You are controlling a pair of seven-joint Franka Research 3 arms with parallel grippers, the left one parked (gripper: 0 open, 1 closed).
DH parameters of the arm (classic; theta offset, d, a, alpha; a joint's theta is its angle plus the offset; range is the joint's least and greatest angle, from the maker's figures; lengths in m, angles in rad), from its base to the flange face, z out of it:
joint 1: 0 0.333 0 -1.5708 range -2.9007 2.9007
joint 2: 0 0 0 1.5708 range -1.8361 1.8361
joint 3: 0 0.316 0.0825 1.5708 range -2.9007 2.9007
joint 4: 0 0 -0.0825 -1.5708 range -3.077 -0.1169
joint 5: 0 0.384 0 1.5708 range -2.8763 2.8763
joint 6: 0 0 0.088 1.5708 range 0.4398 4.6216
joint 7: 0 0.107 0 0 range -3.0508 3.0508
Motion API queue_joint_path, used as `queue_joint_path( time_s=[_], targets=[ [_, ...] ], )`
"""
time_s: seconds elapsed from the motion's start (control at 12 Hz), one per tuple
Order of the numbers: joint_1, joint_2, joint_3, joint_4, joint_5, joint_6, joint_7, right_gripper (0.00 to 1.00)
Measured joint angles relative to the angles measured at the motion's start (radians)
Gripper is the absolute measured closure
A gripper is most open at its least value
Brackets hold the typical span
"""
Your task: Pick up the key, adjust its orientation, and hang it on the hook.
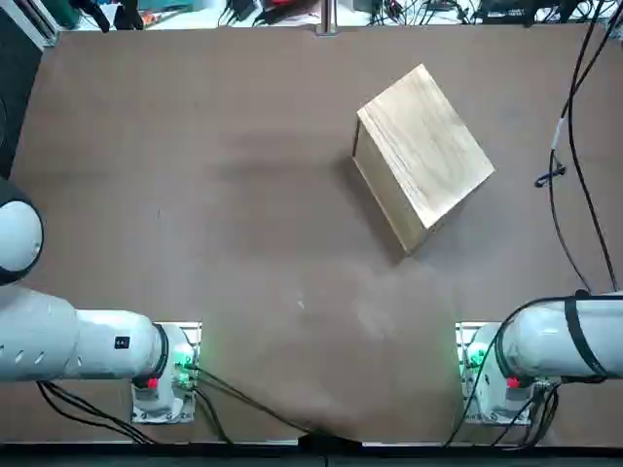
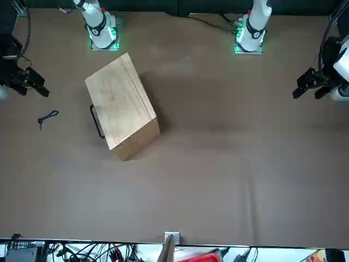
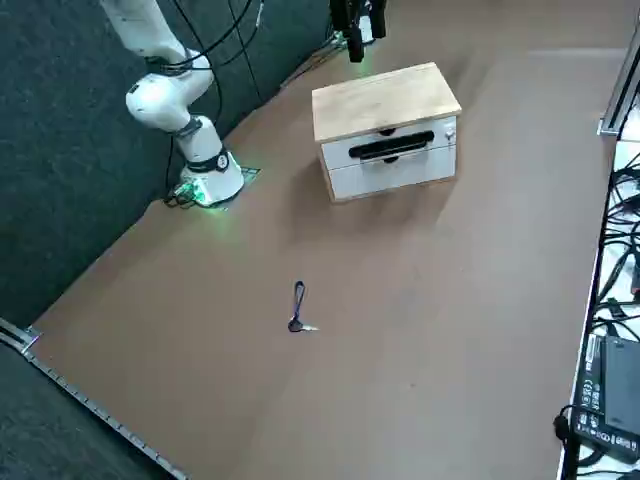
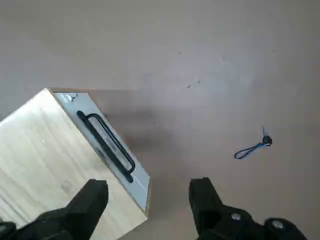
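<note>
The key (image 3: pixel 298 306), a tiny dark piece with a thin loop, lies flat on the brown table (image 1: pixel 195 195) to the right of the wooden box (image 1: pixel 425 154); it also shows as the key (image 4: pixel 254 147), the key (image 2: pixel 48 117) and the key (image 1: pixel 549 178). The box's white front carries a black handle (image 4: pixel 106 147). A small metal fitting that looks like the hook (image 4: pixel 68 98) sits at that panel's corner. My right gripper (image 4: pixel 148 200) hangs open and empty high over the table, above the gap between box and key. It shows too as the gripper (image 2: pixel 37 84) and the gripper (image 3: pixel 355 40).
Long black cables (image 1: pixel 574 146) hang along the table's right side near the key. Wires and electronics (image 3: pixel 610 380) crowd the far edge beyond a metal rail. The arm bases (image 1: pixel 492 375) stand at the near edge.
</note>
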Motion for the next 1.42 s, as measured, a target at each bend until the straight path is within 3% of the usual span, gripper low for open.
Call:
queue_joint_path(
  time_s=[1.42],
  targets=[
    [-0.004,0.001,-0.002,0.000,0.000,-0.005,0.006,0.00]
  ],
)
